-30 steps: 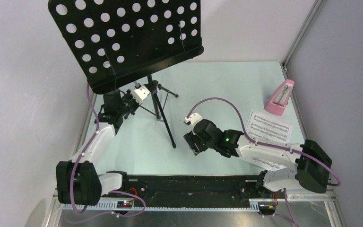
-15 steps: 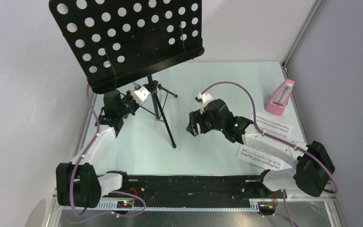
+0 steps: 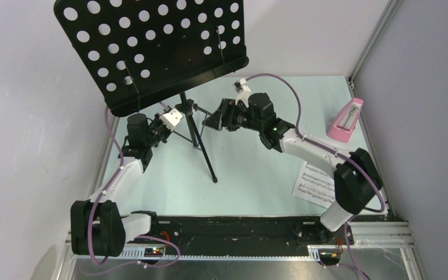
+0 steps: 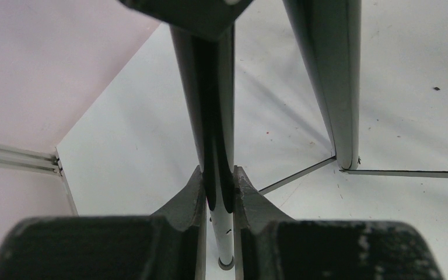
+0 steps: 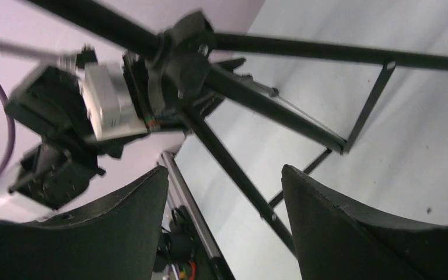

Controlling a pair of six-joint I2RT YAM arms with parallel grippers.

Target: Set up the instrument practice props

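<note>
Setting the stand up looks like the step in hand. The left claw (image 4: 217, 185) is pinching one black leg (image 4: 210, 105) of the music stand (image 3: 151, 46) between its fingertips, holding it steady; the right claw (image 5: 221, 181) is hanging spread wide and empty just beside the hub (image 5: 185, 49) where the legs are meeting the pole, touching nothing that I can make out. The stand is sitting on its three legs at the far left of the table (image 3: 256, 169), its punched desk tilting high above the left arm. The sheets of music (image 3: 314, 185) are lying flat near the right arm's base, partly under that arm; the pink metronome (image 3: 345, 121) is standing by the right wall, well apart from the stand. Neither is yet in place, so the task seems to be in its early part. The next move is probably calling for the right claw to be closing on the hub or a leg squarely, without knocking the stand over, while the left one is bracing it.
</note>
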